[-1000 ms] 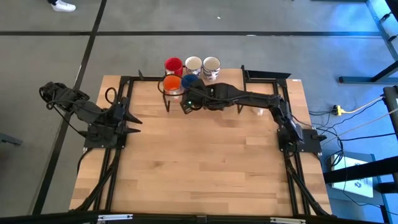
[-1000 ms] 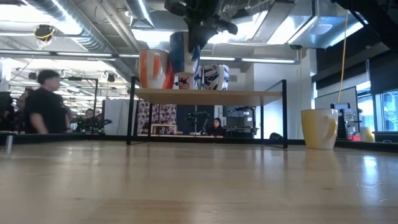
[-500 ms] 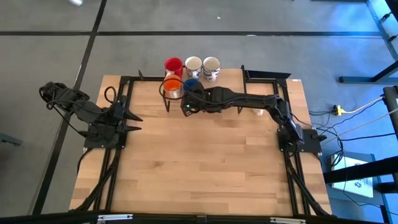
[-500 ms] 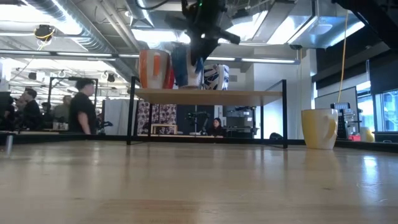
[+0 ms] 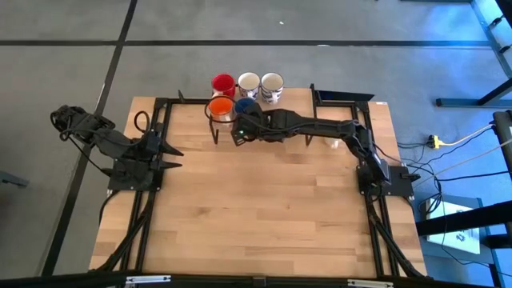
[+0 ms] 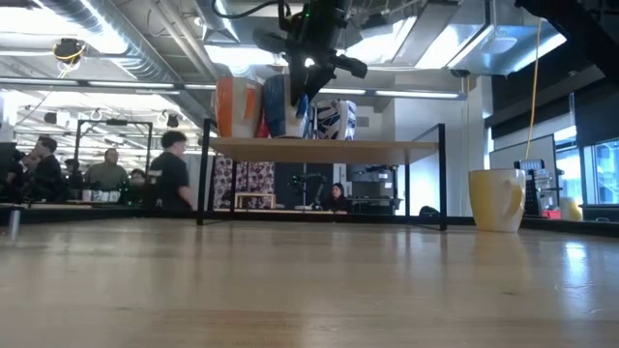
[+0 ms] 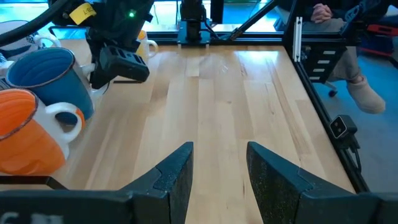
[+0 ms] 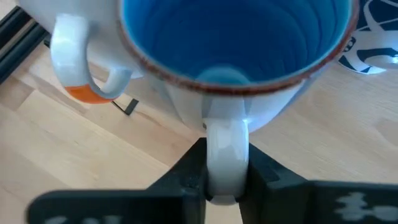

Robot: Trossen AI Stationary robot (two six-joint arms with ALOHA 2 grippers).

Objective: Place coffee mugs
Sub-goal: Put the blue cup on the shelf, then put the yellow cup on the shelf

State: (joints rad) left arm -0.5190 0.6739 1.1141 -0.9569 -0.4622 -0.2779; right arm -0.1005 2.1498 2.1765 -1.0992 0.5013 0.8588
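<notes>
The blue mug [image 5: 246,106] stands beside the orange mug [image 5: 221,107] on the raised shelf [image 6: 324,147] at the table's far edge. Behind them stand a red mug [image 5: 222,83] and two white mugs [image 5: 248,82], both with dark patterning [image 5: 272,85]. My right gripper [image 8: 226,168] is shut on the blue mug [image 8: 230,43]; in the low view it [image 6: 309,92] comes down from above. A yellow mug [image 6: 496,199] rests on the table. My left gripper [image 7: 219,180] waits open at the table's left side [image 5: 170,152]. My right gripper pinches the blue mug's white handle [image 8: 226,143] between its two fingers [image 8: 194,165], one on each flat side. The fingers slant down at it from the table's near right. The mug is upright, its base down at the shelf top [image 6: 276,135].
The shelf's black frame posts [image 6: 203,174] stand on the table near the far edge. My right arm [image 5: 320,126] stretches across the far part of the table. Bare wooden tabletop [image 5: 264,208] lies in the middle and near part. People show in the room beyond.
My right gripper has come down with the blue mug, which hung clear above the shelf a second ago and now stands at shelf level next to the orange mug, still upright.
</notes>
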